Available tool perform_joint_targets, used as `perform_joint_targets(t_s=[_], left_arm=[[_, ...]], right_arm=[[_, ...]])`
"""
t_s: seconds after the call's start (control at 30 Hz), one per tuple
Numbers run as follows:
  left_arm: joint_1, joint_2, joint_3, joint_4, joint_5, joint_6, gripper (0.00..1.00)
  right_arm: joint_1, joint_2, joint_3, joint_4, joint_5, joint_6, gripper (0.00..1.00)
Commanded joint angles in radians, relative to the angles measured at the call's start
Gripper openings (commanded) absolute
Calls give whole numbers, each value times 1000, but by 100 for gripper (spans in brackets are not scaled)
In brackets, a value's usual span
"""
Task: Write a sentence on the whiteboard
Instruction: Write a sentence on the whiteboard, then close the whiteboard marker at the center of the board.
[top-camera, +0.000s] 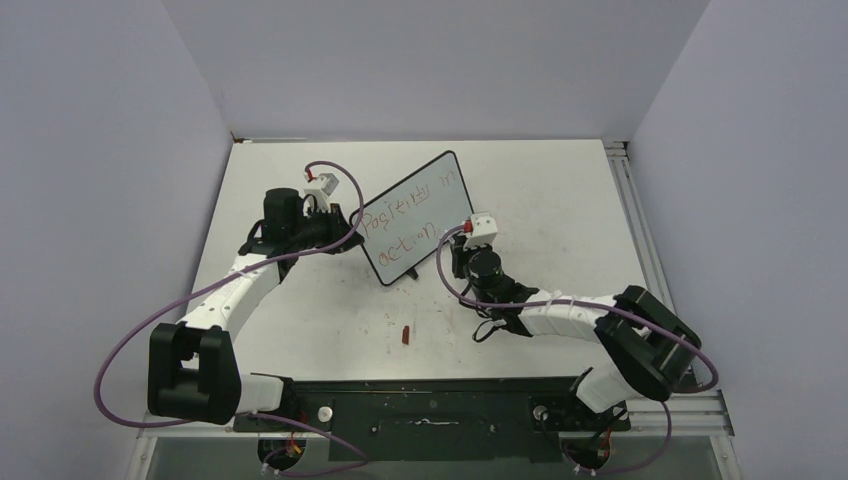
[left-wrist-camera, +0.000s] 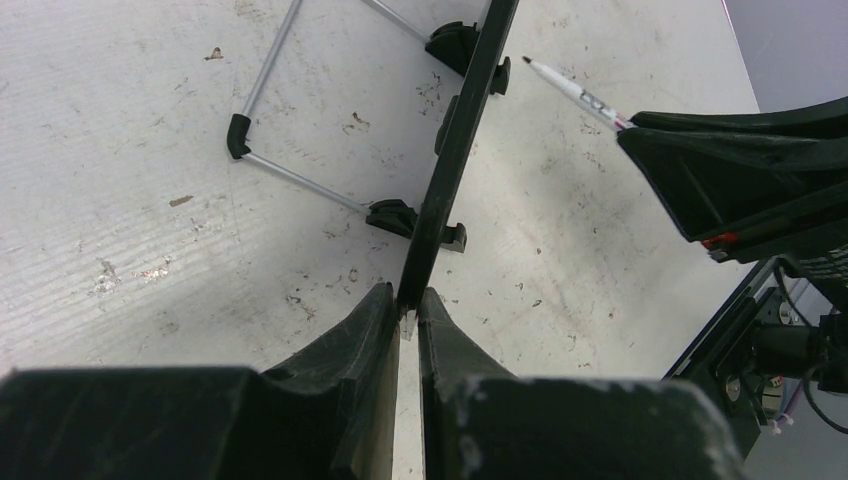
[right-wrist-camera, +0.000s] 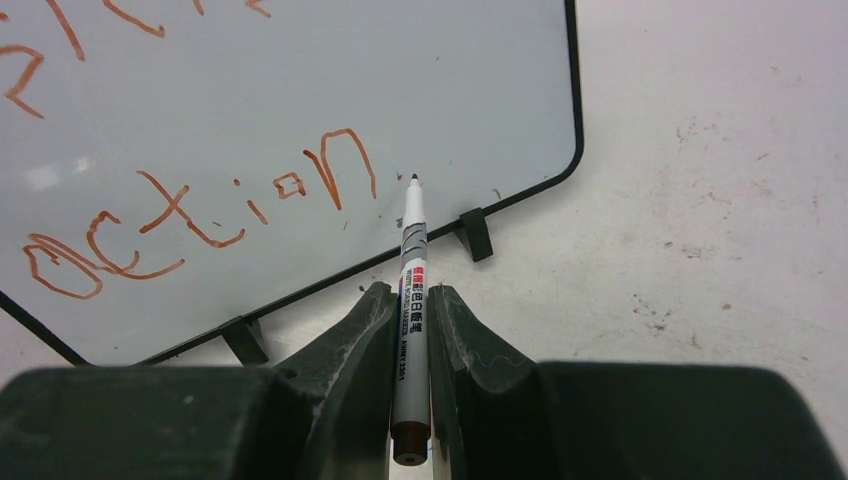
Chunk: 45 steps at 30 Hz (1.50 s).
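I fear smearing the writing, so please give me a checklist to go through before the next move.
1. Left jaws shut on the edge of the small black-framed white board: ok.
2. Right jaws shut on the thin white marker pen: ok.
3. Pen tip just past the last letter of the reddish handwritten words, with a small gap to the board in the left wrist view: ok.
4. Second line reads "action": ok; first line: cannot tell.
5. Both black feet on the smudged white tabletop: ok.
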Motion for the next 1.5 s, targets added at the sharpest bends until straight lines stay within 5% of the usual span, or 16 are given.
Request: perform_joint_targets(t_s=[0.0,0.47,0.77,0.93,1.13,1.33,1.47], left_arm=[[0,-36,46,-10,-7,-4,5],[0,-93,28,-20,-43,-1,54],[-45,-274,-28,-70,-254,63,62],[-291,-393,-48,-182,-551,88,62],[-628,-432,-94,-292,-821,-107,60],[-922,-392,-182,-311,-987,-431,57],[-1034,-246,-180,-291,-1013,-519,57]], right_arm=[[1,-194,-28,-61,72,17,5],[8,-691,-89,-457,134,67,5],[8,-829,-97,-598,53,129,5],[9,-902,-104,-725,-30,177,5],[10,-1003,-121,-873,-64,230,5],[9,-1074,-129,-931,-52,255,5],[10,-1077,-139,-922,-46,260,5]])
